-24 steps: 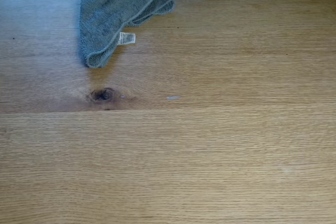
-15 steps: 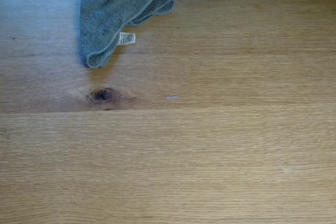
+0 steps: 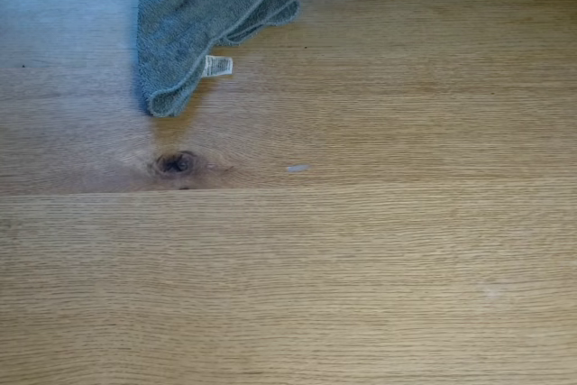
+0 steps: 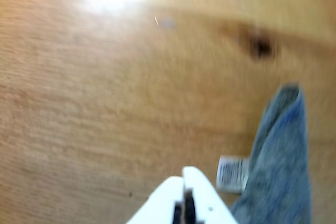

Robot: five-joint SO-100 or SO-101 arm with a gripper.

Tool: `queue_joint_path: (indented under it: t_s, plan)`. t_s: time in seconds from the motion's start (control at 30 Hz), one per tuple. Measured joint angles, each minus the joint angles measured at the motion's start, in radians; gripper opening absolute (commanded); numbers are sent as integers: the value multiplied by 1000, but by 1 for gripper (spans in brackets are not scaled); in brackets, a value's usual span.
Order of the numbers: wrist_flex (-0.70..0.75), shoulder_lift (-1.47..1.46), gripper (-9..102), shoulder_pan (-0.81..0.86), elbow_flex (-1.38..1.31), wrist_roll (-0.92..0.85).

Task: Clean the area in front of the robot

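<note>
End effector (image 4: 184,174) tips together, holding nothing, hovering over bare table (image 3: 361,259) just left of cloth (image 4: 281,166) in blurry wrist view. Fixed view: folded grey cloth (image 3: 194,38) far-left, tag (image 3: 218,66) showing, above dark knot (image 3: 175,163).

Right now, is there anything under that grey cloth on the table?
The grey cloth lies folded flat on the wooden tabletop. Its white tag sticks out onto bare wood. No bulge suggests anything beneath, but whatever the fabric covers is hidden.
</note>
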Motion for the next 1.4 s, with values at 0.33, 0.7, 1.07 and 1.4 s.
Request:
queue_joint_path:
  t_s: [0.33, 0.7, 1.07, 1.4]
  plan:
    - [-81, -359, 0, -133, -212, 61]
    - [-3, -982, 26, 147, -850, 77]
    - [172, -1227, 38, 681, -1026, -135]
    - [-295, -1591, 40, 939, -868, -434]
